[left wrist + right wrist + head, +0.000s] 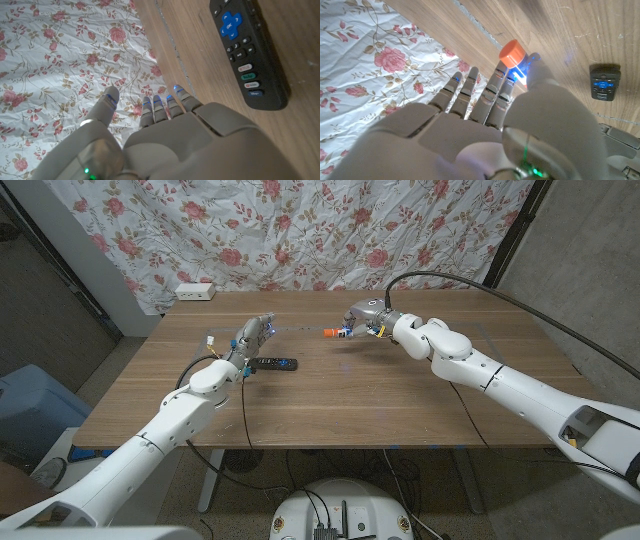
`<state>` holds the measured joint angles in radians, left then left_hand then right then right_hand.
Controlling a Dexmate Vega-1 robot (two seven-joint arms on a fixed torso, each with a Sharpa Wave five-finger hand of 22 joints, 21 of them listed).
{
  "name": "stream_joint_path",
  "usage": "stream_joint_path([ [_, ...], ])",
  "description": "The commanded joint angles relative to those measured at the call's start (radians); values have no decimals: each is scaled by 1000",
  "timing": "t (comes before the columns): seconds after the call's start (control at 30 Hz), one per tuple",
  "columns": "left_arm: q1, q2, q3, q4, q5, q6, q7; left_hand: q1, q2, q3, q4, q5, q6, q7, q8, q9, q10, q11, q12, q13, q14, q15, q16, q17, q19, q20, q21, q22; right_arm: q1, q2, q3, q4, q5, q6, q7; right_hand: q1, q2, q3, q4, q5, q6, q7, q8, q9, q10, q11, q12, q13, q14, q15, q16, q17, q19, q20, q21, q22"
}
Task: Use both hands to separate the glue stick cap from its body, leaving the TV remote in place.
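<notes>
The glue stick (336,332) is in the right hand (366,320), up above the wooden surface (380,400) near its far side. The fingers (503,90) and thumb are clamped on its body. Its orange cap (512,52) sticks out past the fingertips and is on the stick. In the right wrist view the cap looks round and bright orange, and the body under it is mostly hidden by the fingers. In the head view the cap end points toward the left hand (252,338).

The left hand is well apart from the glue stick. Its fingers (161,107) are stretched out straight and close side by side, with the thumb (106,102) a little off to one side, and it holds nothing.

The black TV remote (273,364) lies flat on the surface just beside the left hand. It has a blue cross-shaped pad (231,24) and small coloured buttons. The left fingers do not touch it.

A flowered cloth (300,230) hangs behind the surface. A white power strip (194,291) sits by the far left corner.
</notes>
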<state>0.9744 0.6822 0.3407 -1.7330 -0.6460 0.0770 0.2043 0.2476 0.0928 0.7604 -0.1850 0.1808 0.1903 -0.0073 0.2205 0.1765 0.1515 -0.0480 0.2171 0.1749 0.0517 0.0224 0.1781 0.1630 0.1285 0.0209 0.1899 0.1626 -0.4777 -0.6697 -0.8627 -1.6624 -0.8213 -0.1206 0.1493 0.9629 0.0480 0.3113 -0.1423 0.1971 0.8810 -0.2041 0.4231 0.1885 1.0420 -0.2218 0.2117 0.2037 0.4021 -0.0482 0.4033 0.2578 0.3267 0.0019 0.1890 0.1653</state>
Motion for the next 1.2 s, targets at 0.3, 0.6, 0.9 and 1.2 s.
stream_joint_path([
  [0.3, -44, 75, 1, -134, -57, 216, 14, 133, -65, 1, -14, 14, 98, 13, 42, 13, 146, -10, 25, 15, 89, 17, 11, 4, 91, 22, 5, 1, -42, -5, 32, -37, -16, -43, -54, -7, -5, -8, -4, 3, 33, -21, 2, 5, 17, 0, -2, 3, 15, -114, 11, 5, 6, 3, 0, 1],
  [0.6, -89, 81, 23, -156, -56, 280, 24, 228, -139, -1, -14, 22, 169, 6, 70, 13, 228, -32, 35, 18, 138, 1, 12, 5, 141, 50, 2, 1, -54, -4, 38, -38, -15, -48, -82, -6, -6, -11, -6, 4, 36, -21, 0, 5, 20, 0, -3, 4, 18, -115, 12, 4, 8, 2, 0, 1],
  [0.9, -139, 74, 74, -131, -17, 273, -20, 276, -183, -9, -12, 21, 184, 11, 73, 12, 250, -35, 31, 18, 145, 9, 7, 5, 140, 62, -5, 2, -74, 0, 45, -36, -6, -45, -135, -2, -7, -13, -9, 5, 36, -21, -2, 5, 21, 0, -4, 4, 19, -118, 13, 4, 10, 2, 1, 1],
  [1.2, -167, 63, 103, -99, 22, 245, -55, 325, -225, -21, -10, 18, 195, -18, 74, 11, 265, -82, 21, 18, 141, -2, 4, 5, 134, 54, -9, 2, -80, 8, 48, -32, -3, -61, -159, 1, -8, -15, -11, 5, 36, -21, -4, 5, 23, 0, -4, 4, 21, -120, 15, 5, 12, 1, 1, 1],
])
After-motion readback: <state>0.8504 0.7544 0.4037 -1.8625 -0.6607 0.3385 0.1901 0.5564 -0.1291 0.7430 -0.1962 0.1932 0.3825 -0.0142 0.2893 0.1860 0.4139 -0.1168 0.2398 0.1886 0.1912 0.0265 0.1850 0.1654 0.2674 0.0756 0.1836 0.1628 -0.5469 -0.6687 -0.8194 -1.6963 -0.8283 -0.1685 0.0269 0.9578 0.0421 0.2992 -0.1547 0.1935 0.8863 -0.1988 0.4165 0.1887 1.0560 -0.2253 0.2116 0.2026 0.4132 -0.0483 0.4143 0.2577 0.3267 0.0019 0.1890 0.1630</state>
